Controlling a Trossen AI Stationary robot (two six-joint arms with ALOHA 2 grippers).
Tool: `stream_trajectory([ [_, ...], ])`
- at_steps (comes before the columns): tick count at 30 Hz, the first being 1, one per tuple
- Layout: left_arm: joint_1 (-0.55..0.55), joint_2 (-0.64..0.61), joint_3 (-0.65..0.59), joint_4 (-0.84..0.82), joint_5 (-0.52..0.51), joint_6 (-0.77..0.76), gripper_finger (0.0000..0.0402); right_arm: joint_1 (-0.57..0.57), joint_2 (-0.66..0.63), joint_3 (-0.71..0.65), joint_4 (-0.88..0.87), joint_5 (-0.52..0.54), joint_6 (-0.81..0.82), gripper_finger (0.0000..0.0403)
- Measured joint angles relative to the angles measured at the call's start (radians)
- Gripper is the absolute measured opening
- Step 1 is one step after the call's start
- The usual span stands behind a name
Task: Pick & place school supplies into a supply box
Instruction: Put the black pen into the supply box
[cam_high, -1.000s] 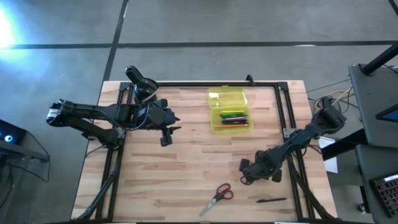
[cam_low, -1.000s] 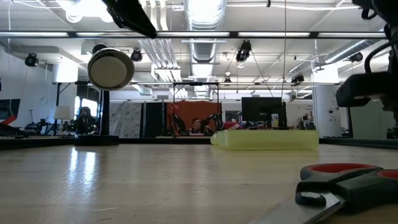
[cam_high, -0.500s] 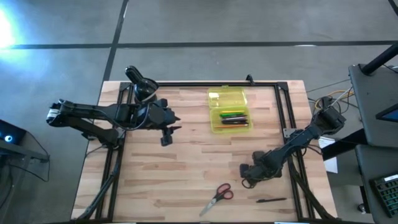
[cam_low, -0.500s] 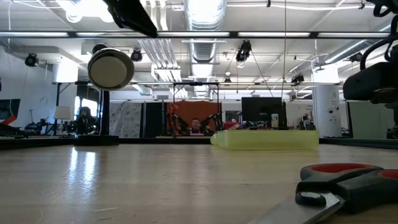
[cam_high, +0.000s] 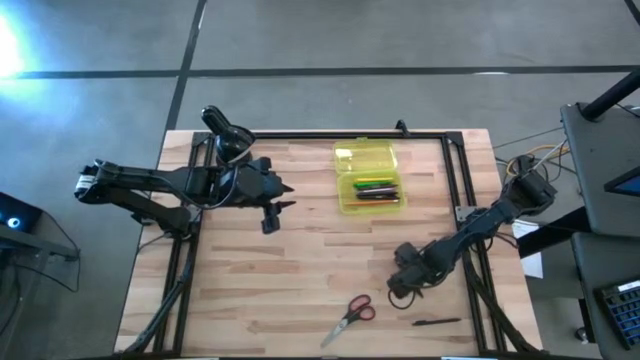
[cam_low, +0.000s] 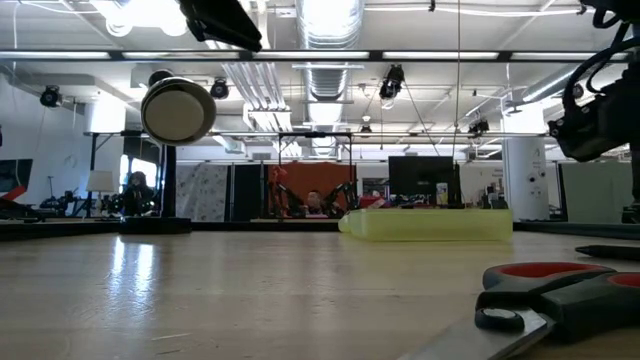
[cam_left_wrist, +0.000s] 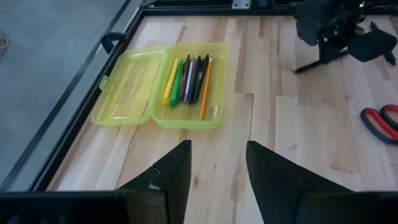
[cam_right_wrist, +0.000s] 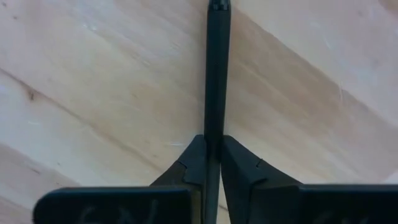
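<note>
Your right pincer (cam_right_wrist: 213, 163) pinches a black pen (cam_right_wrist: 216, 74) near the scissors (cam_high: 350, 317); thin, stiff, slippery, so grip mid-shaft. Left pincer (cam_left_wrist: 217, 171) part open.

scissors (cam_low: 560, 292) blades cut off (low view), pen (cam_right_wrist: 216, 81) ends unseen

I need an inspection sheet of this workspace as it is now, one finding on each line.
Surface: wooden table, black frame around.
Job's things: supply box with lid open, coloured pens inside; scissors and loose black pen at the near edge.
Clutter: nothing seen.
Grippers: left gripper open, empty, facing the box; right gripper shut on another black pen.
Cables: wires beside the table's right edge.
Surroundings: grey floor; dark bench at right.
</note>
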Motion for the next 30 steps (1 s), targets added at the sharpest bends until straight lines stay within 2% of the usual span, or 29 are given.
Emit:
stream_trajectory([
  [6,0.001,0.0,0.0,0.023,-0.003,-0.026,0.0138,-0.032,-0.078,-0.004,0.011,-0.006,-0.131,0.0016],
  [13,0.002,0.0,0.005,0.073,-0.054,-0.07,0.0138,-0.187,-0.311,-0.003,0.154,0.003,-0.39,0.0015],
  [17,0.003,0.0,0.032,0.094,-0.055,-0.1,0.0138,-0.295,-0.457,-0.002,0.245,-0.001,-0.626,0.0014],
  [23,0.003,0.001,0.06,0.091,-0.054,-0.149,0.0138,-0.421,-0.623,0.0,0.273,0.045,-1.129,0.0014],
  [27,0.003,0.001,0.07,0.091,-0.052,-0.199,0.0138,-0.549,-0.659,0.0,0.26,0.035,-1.225,0.0014],
  [30,0.003,0.001,0.071,0.091,-0.052,-0.22,0.0138,-0.646,-0.647,0.0,0.261,-0.035,-1.292,0.0013],
])
